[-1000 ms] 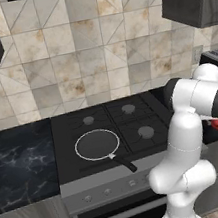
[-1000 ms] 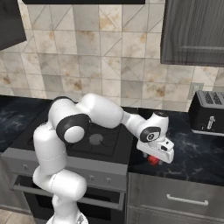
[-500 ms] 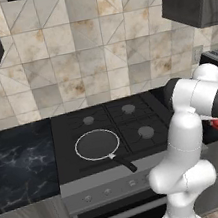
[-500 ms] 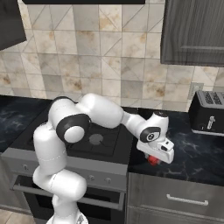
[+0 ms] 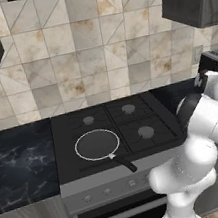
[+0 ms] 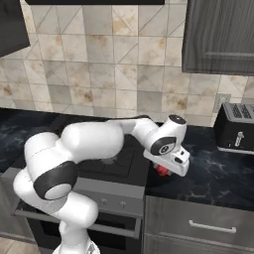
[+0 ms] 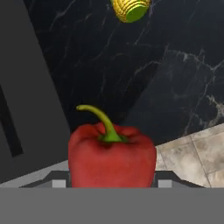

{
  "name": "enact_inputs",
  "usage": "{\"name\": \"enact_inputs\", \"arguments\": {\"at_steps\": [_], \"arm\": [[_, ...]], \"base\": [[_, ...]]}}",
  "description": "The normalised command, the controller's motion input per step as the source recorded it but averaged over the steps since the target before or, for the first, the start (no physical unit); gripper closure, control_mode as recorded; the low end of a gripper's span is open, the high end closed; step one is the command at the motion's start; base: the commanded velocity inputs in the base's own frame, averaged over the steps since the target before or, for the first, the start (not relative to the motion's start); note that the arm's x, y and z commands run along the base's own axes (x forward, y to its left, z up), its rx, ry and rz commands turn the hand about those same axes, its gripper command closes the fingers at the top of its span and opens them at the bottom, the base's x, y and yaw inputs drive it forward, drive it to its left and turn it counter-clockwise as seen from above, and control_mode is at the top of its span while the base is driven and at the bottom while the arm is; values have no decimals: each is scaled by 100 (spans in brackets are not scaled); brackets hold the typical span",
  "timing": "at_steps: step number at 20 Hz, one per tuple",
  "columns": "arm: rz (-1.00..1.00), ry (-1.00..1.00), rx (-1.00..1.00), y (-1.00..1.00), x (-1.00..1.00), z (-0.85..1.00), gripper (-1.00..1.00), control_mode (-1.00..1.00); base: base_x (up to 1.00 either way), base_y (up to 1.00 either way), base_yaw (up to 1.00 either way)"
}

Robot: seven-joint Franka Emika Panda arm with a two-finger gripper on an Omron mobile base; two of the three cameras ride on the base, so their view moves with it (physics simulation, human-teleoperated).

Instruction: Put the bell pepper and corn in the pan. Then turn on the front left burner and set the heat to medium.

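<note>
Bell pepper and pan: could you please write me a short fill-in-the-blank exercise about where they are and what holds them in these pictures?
1. The jaws are closed on the red ____, above the counter right of the stove.
2. The pan on the stove is ____; no vegetable lies in it.
3. In the hand view, the corn lies on the dark ____ beyond the pepper.
4. The black toaster stands on the counter to the ____ of the gripper.

Missing words: bell pepper; empty; counter; right
</note>
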Motion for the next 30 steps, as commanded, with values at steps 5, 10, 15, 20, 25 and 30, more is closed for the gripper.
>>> {"name": "enact_inputs", "arguments": {"at_steps": [5,10,15,20,25,30], "arm": [[7,-2,-2,100,0,76,100,-100],[3,0,-2,100,4,41,100,-100],[1,1,-3,100,0,12,100,-100],[0,3,-1,100,21,6,100,-100],[3,15,0,86,36,17,100,-100],[8,22,0,65,31,5,100,-100]], "base": [[0,0,0],[0,0,0],[0,0,0],[0,0,0],[0,0,0],[0,0,0]]}}
